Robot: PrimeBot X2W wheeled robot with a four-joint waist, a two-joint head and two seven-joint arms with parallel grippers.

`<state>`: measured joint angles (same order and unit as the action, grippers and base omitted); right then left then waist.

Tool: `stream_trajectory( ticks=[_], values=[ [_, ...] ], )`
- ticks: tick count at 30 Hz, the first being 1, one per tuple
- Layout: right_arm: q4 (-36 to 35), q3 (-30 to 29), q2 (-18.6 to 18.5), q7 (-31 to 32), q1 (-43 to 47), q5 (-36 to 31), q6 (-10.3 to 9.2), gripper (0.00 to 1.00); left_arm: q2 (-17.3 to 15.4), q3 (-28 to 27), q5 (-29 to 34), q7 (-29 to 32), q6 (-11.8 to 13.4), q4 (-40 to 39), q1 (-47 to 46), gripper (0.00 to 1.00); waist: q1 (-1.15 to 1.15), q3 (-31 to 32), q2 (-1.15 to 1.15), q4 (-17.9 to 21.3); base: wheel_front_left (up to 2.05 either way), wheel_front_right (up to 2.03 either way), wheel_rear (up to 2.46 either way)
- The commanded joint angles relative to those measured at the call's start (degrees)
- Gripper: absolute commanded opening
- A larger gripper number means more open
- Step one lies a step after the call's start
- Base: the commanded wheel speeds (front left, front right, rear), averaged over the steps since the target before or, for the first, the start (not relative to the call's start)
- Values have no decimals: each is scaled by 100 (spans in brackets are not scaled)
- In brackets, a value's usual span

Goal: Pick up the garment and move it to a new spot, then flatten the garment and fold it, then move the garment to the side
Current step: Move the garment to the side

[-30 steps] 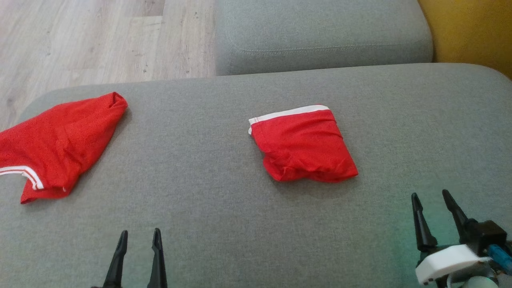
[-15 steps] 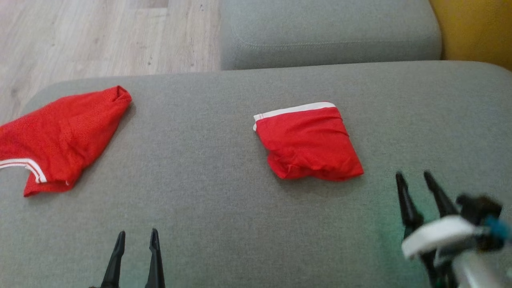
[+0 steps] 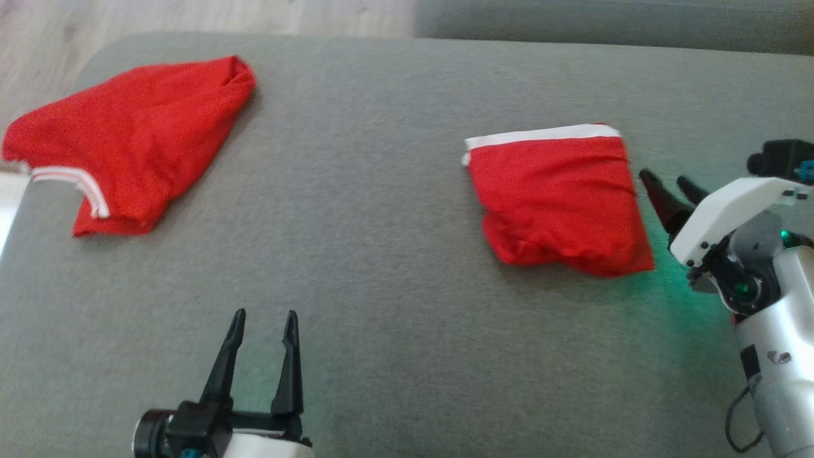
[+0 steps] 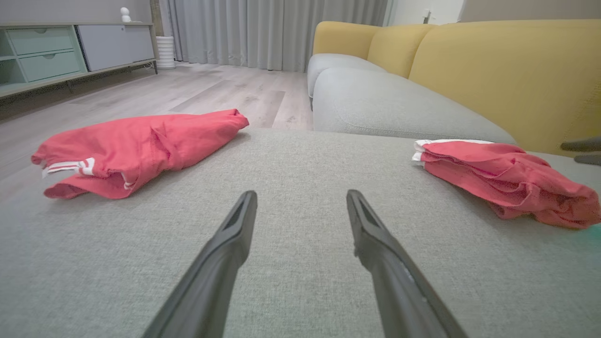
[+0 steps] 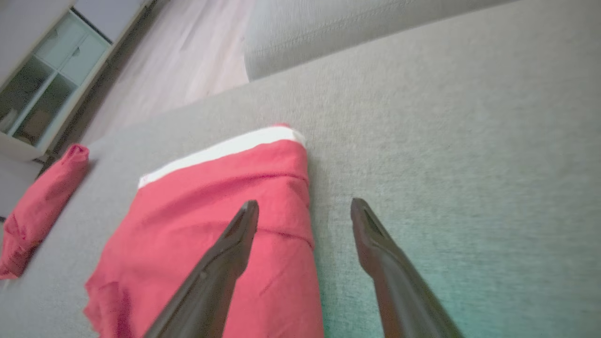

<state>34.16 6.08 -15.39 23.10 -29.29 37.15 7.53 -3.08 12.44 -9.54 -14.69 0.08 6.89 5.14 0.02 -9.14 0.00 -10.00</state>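
1. There's the folded red garment (image 3: 556,197), lying flat on the grey sofa cushion (image 3: 381,286), white band along its far edge.
2. Now the right claw (image 3: 662,179): just beside the garment's right edge, jaws parted, gripping nothing. In the right wrist view, one finger is over red cloth and the other over bare cushion.
3. Over to the left claw (image 3: 265,318): low over bare cushion, jaws apart, empty.
4. A second red garment (image 3: 133,133), loosely bunched, lies well apart at the cushion's left end.
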Motion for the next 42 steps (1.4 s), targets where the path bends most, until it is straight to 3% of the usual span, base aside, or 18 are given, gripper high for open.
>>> stream_trajectory(
  ticks=[1, 8, 9, 12, 16, 22, 25, 31, 40, 41, 42],
  values=[
    [16, 107, -67, 149, -257, 62, -4, 100, 20, -87, -52, -30, 66, -149, -199, 100, -2, -236, 0, -324, 0, 0, 0],
    [755, 64, 42, 578, -448, 289, -4, 100, 20, 21, -83, -30, 149, -133, -245, 100, -2, -298, 0, -461, 0, 0, 0],
    [824, 50, 51, 584, -483, 295, -4, 0, 20, 18, -72, -30, 153, -134, -248, 100, -2, -310, 0, -424, 0, 0, 0],
    [851, 26, 117, 514, -647, 356, -4, 0, 20, -20, -42, -30, 157, -175, -294, 100, -2, -382, 0, -162, 0, 0, 0],
    [737, 88, 97, 412, -909, 344, -4, 0, 20, -138, 54, -30, 128, -232, -381, 100, -2, -531, 0, 496, 0, 0, 0],
    [720, 34, -341, 250, -1235, 180, -4, 0, -10, -307, 319, -30, -37, -249, -633, 100, -2, -915, 0, 1543, 0, 0, 0],
    [806, -24, -608, 19, -1386, 9, -4, 0, -91, -304, 467, -30, -144, -214, -802, 100, -2, -1121, 0, 1859, 0, 0, 0],
    [1388, -136, -974, -623, -1934, -758, -4, 0, -254, -278, 662, -30, -255, -106, -998, 100, -2, -1473, 0, 2078, 0, 0, 0],
    [2597, -513, -2030, -1152, -2892, -2770, -4, 0, -466, -377, 767, -30, -158, -232, -829, 100, -2, -1883, 0, 1783, 0, 0, 0],
    [2682, -608, -2126, -1228, -2966, -3020, -4, 4, -475, -401, 759, -30, -140, -267, -818, 100, -2, -1910, 0, 1752, 0, 0, 0],
    [2748, -727, -2173, -1326, -3030, -3228, -4, 97, -482, -416, 750, -30, -130, -297, -808, 100, -2, -1927, 0, 1730, 0, 0, 0]
  ],
)
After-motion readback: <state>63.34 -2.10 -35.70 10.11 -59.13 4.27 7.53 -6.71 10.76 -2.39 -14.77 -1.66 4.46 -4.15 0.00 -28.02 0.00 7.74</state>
